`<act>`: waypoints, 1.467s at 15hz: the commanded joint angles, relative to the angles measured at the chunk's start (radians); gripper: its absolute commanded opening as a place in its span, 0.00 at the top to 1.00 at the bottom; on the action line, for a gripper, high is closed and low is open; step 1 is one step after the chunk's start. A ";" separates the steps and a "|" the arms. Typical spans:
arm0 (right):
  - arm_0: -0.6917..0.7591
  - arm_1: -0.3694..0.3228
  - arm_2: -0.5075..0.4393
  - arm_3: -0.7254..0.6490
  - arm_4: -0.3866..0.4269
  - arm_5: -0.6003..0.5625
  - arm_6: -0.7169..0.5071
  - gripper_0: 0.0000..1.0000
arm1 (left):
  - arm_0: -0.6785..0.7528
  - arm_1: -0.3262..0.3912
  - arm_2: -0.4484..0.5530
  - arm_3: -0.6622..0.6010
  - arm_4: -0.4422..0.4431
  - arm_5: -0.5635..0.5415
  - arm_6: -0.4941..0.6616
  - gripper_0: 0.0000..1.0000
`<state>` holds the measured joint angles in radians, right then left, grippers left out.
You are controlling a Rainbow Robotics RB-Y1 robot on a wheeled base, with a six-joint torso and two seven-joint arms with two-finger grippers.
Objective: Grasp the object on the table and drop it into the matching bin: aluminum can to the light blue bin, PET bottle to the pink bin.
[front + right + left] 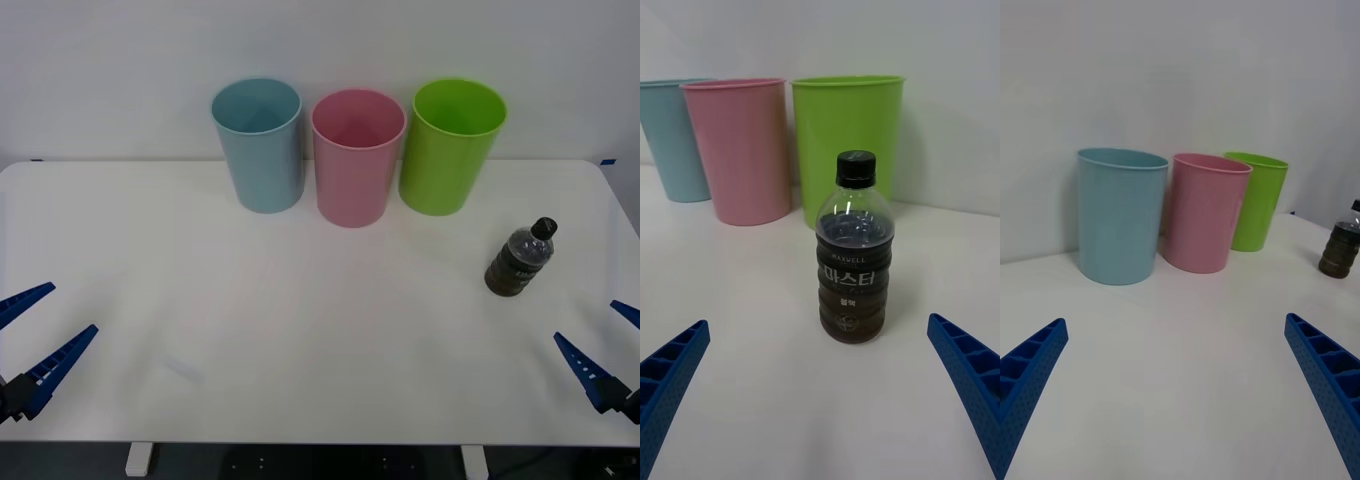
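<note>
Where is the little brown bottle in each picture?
Front view: the bottle stands on the table's right side, before the green bin.
Right wrist view: the bottle stands upright in the middle, the green bin behind it.
Left wrist view: the bottle is at the far right edge, beyond the green bin.
Shared landmark: the green bin.

PET bottle (852, 259): clear glossy plastic | pink bin (356, 160): smooth plastic | table (300, 330): smooth white, slight sheen

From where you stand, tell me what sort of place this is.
Probably a lab sorting setup: a bare white rectangular table against a plain wall, three tall round plastic bins in a row, one small clear plastic bottle.
</note>
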<state>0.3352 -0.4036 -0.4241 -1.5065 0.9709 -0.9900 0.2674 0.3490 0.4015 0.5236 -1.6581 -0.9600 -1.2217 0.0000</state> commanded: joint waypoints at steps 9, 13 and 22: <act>-0.068 0.000 0.131 0.002 0.009 0.226 0.052 0.00 | 0.000 0.000 0.000 0.000 0.000 0.000 0.000 0.00; -0.107 0.000 0.162 0.023 0.014 0.261 0.061 0.00 | 0.000 0.000 0.000 0.000 0.000 0.000 0.000 0.00; -0.312 0.000 0.177 0.270 0.031 0.249 0.110 0.00 | 0.000 0.000 0.000 0.000 0.000 0.000 0.000 0.00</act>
<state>0.0372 -0.4033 -0.2488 -1.2545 1.0010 -0.7419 0.3729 0.3490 0.4014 0.5236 -1.6581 -0.9600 -1.2217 0.0000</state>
